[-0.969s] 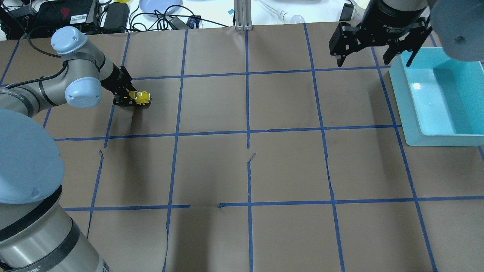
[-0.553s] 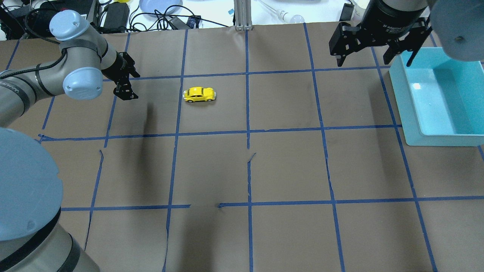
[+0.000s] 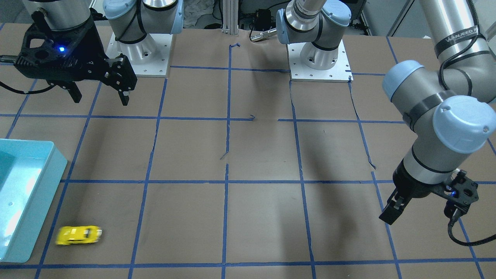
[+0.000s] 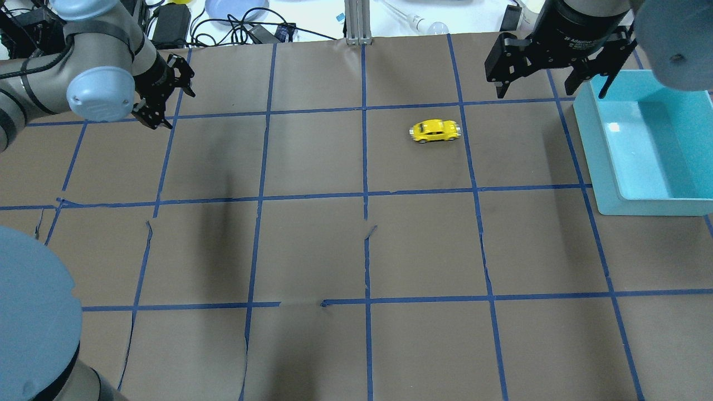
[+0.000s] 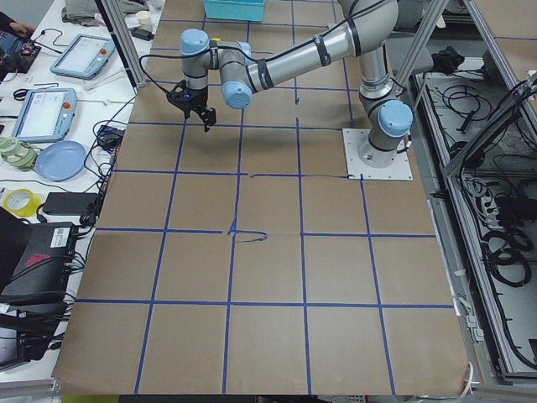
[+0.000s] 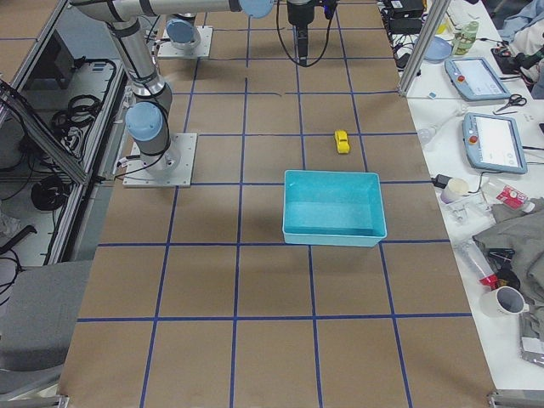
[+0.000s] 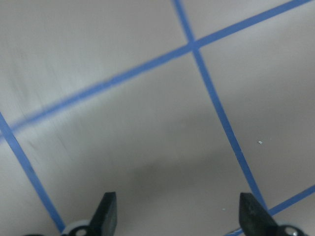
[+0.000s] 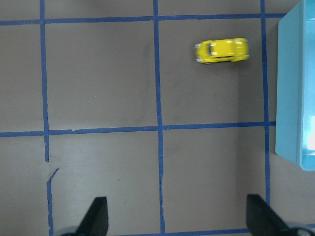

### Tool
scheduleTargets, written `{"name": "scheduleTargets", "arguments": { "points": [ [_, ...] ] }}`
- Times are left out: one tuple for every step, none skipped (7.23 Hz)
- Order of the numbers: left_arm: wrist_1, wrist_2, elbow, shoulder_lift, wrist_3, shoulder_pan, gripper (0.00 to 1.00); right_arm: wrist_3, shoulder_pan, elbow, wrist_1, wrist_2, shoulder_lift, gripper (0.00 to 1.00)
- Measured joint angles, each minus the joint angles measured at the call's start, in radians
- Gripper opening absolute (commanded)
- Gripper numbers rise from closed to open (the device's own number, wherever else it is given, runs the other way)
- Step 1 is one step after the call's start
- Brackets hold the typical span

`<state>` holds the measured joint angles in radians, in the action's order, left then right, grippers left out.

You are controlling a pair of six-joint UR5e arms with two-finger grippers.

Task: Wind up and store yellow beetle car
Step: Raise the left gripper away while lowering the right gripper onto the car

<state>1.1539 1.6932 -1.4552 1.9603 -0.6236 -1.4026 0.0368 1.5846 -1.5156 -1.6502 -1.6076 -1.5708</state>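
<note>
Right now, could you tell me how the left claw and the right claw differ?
The right claw hangs by the teal bin, the left claw far across the table. The right claw's wrist view shows the yellow beetle car; the left claw's shows only paper. Both are open and empty.

The yellow beetle car, turquoise bin — brown table gridded in blue
</note>
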Motion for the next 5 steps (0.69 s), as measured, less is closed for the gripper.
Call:
{"name": "scheduleTargets", "arguments": {
  "points": [
    [0.063, 0.006, 0.02, -0.027, 0.057, -0.014, 1.0, 0.0, 0.0, 0.0, 0.0, 0.0, 0.0, 1.0],
    [0.096, -0.003, 0.025, -0.05, 0.084, -0.032, 1.0, 0.0, 0.0, 0.0, 0.0, 0.0, 0.0, 1.0],
    [0.109, -0.01, 0.028, -0.066, 0.107, -0.044, 1.0, 0.0, 0.0, 0.0, 0.0, 0.0, 0.0, 1.0],
    [0.125, -0.013, 0.031, -0.078, 0.146, -0.051, 1.0, -0.008, -0.001, 0.0, 0.0, 0.0, 0.0, 1.0],
    [0.164, -0.015, 0.034, -0.092, 0.191, -0.053, 1.0, -0.063, -0.002, 0.0, 0.003, 0.0, 0.002, 1.0]
  ]
}}
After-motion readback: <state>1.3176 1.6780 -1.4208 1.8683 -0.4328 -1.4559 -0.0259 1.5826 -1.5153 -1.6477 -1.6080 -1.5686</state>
